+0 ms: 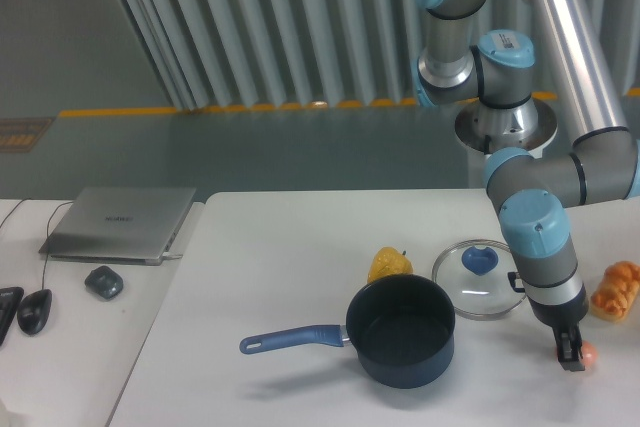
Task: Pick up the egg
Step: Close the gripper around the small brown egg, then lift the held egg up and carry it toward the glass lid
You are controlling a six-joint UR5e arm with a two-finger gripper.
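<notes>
Glass lid [478, 279] and bread [616, 290] flank the egg [588, 354].

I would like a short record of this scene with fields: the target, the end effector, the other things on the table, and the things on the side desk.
target: egg, small pinkish oval near the right front of the white table
end effector: low, right beside the egg on its left, partly covering it; grip state unclear
pot: dark blue saucepan, empty, handle pointing left
lid: glass lid with blue knob, lying behind the pot
food: yellow pepper behind the pot; bread at the right edge
side desk: laptop closed, mouse
</notes>
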